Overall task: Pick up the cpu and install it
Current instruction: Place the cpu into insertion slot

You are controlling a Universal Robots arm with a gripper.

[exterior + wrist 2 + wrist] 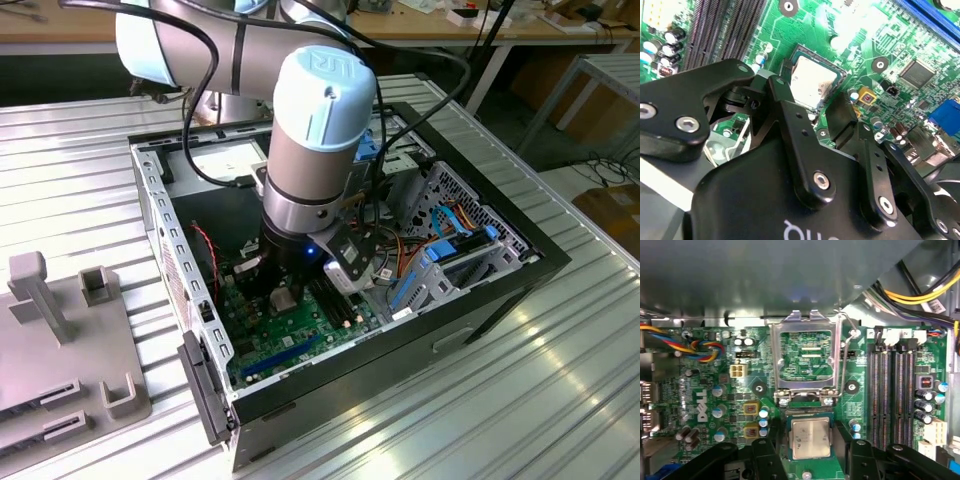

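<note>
The cpu [810, 438], a small square chip with a silver-grey top, lies flat in its socket on the green motherboard [715, 440]; it also shows in the second wrist view [812, 80]. My gripper [810, 452] is low over it, one black finger on each side [782, 100], standing slightly apart from the chip's edges, so it is open. The hollow metal socket frame [805, 325] is flipped up beyond the chip. In the exterior view the gripper [283, 288] reaches down into the open computer case [480, 300].
Long black memory slots [892, 390] run beside the socket. Coloured cable bundles [700, 347] and yellow wires [925, 295] lie near the board's edges. The case's metal walls [165, 230] close in around the arm. A grey fixture tray [60, 350] sits at the exterior view's left.
</note>
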